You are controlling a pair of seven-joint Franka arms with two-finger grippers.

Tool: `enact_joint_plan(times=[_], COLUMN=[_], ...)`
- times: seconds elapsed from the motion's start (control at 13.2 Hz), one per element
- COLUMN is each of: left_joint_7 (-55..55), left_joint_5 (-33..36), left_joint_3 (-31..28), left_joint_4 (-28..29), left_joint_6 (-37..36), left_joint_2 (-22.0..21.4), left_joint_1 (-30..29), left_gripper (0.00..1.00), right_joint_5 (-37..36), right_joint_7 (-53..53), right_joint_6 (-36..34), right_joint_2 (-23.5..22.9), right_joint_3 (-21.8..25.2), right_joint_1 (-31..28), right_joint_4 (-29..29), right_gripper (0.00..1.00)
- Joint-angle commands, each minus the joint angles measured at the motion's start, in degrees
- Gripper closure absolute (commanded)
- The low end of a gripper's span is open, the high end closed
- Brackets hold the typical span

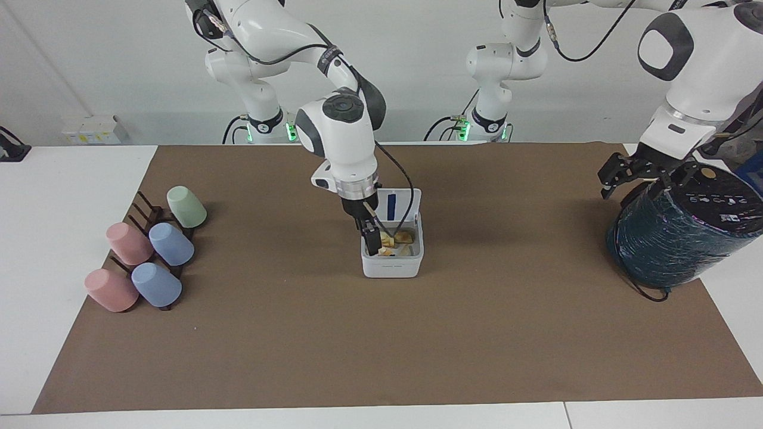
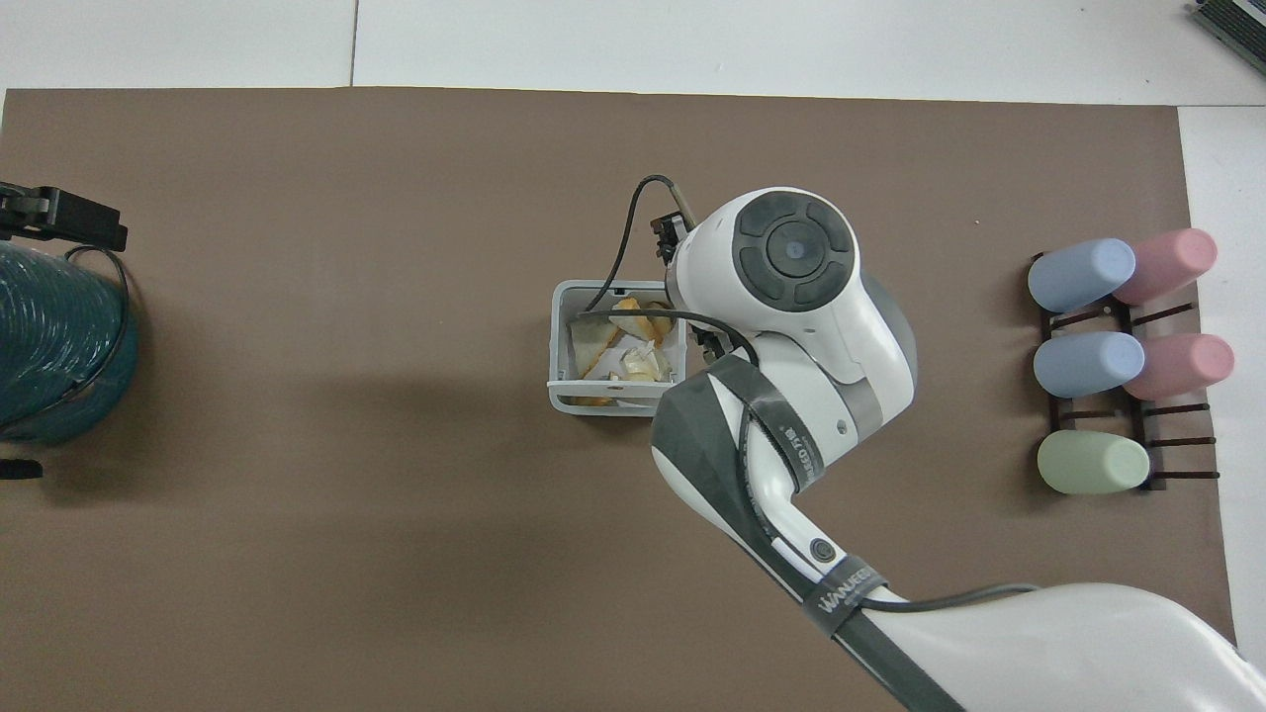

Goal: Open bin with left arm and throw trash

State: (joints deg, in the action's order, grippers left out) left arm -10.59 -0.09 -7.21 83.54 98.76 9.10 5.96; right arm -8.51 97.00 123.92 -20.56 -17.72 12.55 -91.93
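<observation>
I find the bin (image 1: pixel 392 262) at mid-table, its flip lid (image 1: pixel 398 205) standing upright on the side nearer the robots, which keeps the mouth clear for dropping. The trash (image 1: pixel 397 239) lies inside the bin: I count a tan triangular piece, a white wad and yellowish bits (best seen from overhead). My right gripper (image 1: pixel 372 237) hangs at the bin's rim on the right arm's side, tips dipped just into the opening; its fingers are apart, and I see nothing pinched between them. I judge the drop done and a straight lift the safest exit, since its cable loops over the bin. My left gripper (image 1: pixel 647 174) waits, jaws spread and empty, over the dark teal cylinder (image 1: pixel 679 238), well apart from the bin. The cups (image 1: pixel 156 253) rest well apart from the bin.
</observation>
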Motion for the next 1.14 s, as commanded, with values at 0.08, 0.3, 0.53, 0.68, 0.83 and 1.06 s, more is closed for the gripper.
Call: enact_joint_plan(times=[0.08, 0.3, 0.53, 0.68, 0.83, 1.06], left_joint_7=[0.57, 1.62, 1.71, 1.71, 1.8, 4.61], left_joint_5=[1.23, -1.22, -1.58, -1.58, -1.58, -1.58], left_joint_3=[-0.26, -0.26, -0.26, -0.35, -0.35, -0.35], left_joint_4=[8.91, 8.92, 8.92, 9.01, 9.09, 8.92], left_joint_6=[6.44, 7.41, 6.8, 6.45, 4.27, 1.79], left_joint_2=[-4.44, -4.35, -4.44, -4.53, -4.71, -5.06], left_joint_1=[1.86, 1.43, 1.51, 1.86, 1.77, 1.77], left_gripper=[0.0, 0.0, 0.0, 0.0, 0.0, 0.0], right_joint_5=[-0.19, -0.1, -0.1, 0.07, 0.51, 0.78], right_joint_7=[-19.95, -36.65, -51.78, -58.3, -62.62, -63.51], right_joint_6=[-1.92, -7.35, -11.68, -12.73, -13.09, -14.14], right_joint_2=[4.82, 8.5, 12.02, 12.91, 13.0, 13.61], right_joint_3=[-0.47, -0.48, -0.47, -0.56, -0.56, -0.65], right_joint_1=[-4.63, -8.59, -12.19, -14.48, -15.71, -15.72], right_joint_4=[-2.03, -2.12, -2.12, -2.12, -1.94, -1.85], right_gripper=[0.0, 0.0, 0.0, 0.0, 0.0, 0.0])
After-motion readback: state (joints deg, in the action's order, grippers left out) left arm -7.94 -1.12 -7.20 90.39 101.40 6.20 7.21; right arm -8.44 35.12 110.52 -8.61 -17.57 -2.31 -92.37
